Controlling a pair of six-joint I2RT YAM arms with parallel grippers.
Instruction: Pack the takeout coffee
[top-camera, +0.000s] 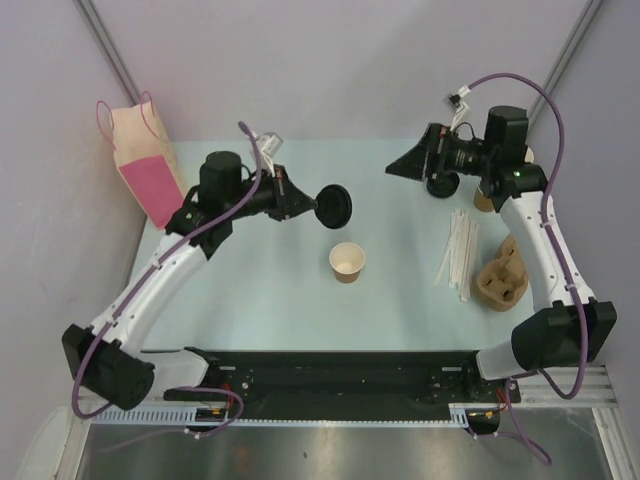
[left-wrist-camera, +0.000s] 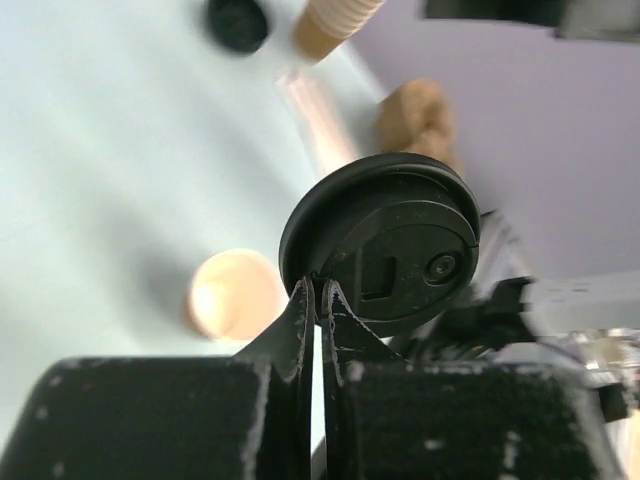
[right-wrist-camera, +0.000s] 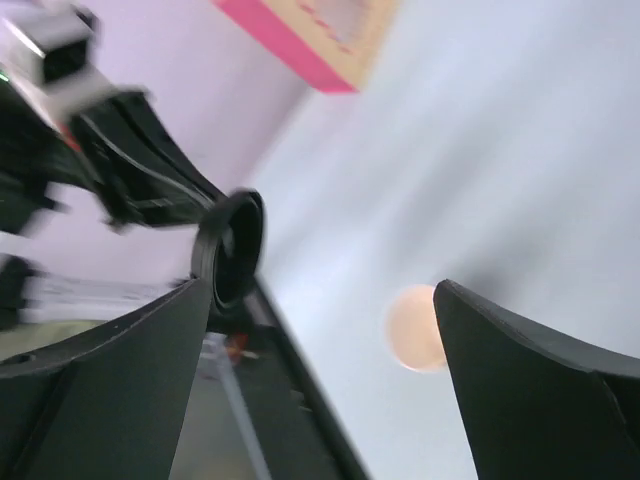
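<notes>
On the pale rectangular table (top-camera: 250, 310), the lidless tan paper cup (top-camera: 347, 262) stands near the middle. The round black plastic lid (top-camera: 334, 206) is just behind it, pinched by the left gripper (top-camera: 312, 205). Right of the cup lies the bundle of white straws (top-camera: 460, 250), then the brown moulded-pulp carrier (top-camera: 500, 275); the pink-and-tan paper bag (top-camera: 140, 165) stands far left.

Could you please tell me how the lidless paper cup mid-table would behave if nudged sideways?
The paper cup stands upright and looks empty, so it is probably light and would slide or tip easily. Its open rim, unlidded, likely dents under a hard squeeze.
</notes>
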